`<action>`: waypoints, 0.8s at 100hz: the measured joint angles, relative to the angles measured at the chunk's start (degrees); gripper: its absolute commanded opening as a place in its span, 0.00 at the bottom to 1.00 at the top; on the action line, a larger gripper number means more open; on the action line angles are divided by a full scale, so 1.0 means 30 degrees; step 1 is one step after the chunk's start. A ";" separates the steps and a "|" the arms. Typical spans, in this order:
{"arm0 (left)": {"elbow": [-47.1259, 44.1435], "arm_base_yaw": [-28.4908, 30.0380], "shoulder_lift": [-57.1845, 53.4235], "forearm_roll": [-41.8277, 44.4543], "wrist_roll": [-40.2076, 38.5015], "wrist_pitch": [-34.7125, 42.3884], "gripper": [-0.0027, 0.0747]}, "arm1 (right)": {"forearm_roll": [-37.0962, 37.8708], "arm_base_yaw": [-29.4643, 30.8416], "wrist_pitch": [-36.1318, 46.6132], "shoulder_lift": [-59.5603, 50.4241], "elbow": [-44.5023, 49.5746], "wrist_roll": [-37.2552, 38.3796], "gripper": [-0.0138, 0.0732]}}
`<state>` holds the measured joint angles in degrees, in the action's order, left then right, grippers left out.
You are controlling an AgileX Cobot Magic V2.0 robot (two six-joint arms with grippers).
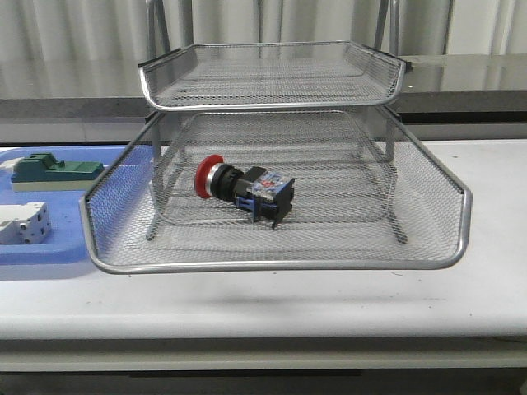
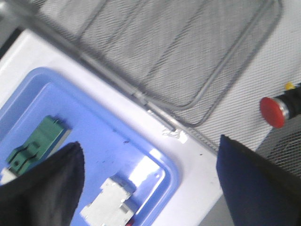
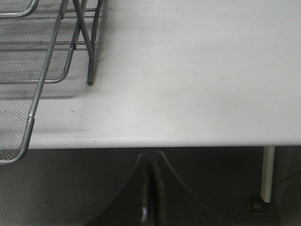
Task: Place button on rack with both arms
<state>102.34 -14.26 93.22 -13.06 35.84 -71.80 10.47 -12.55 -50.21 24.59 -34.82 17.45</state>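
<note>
- we find the button point(image 1: 240, 188) lying on its side in the middle tier of the wire-mesh rack point(image 1: 445, 255), red cap toward the blue tray point(image 1: 49, 247).
- left gripper point(image 2: 150, 183): jaws spread, empty, above the tray's edge.
- right gripper point(image 3: 149, 197): jaws pressed together, empty, off the table point(image 3: 197, 70) edge.
- we judge the button light, rigid and prone to roll; best held across the black body.

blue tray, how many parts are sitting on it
At least 3: a green block and a white part at the back of the blue tray and a white block nearer the front. More may lie beyond the frame.
</note>
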 measured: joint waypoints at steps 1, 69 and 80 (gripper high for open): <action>0.0000 0.0120 -0.0122 0.0000 -0.0002 -0.0001 0.71 | 0.0000 0.0000 0.0000 0.0000 0.0000 0.0000 0.03; -1.4692 0.3546 -1.1667 -0.3146 -0.0266 1.1983 0.71 | 0.0000 0.0000 0.0000 0.0000 0.0000 0.0000 0.03; -1.8409 0.3546 -1.4232 -0.3975 -0.0266 1.5302 0.70 | 0.0000 0.0000 0.0000 0.0000 0.0000 0.0000 0.03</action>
<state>47.12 -3.62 50.52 -24.98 35.04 -25.89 10.47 -12.55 -50.21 24.59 -34.82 17.45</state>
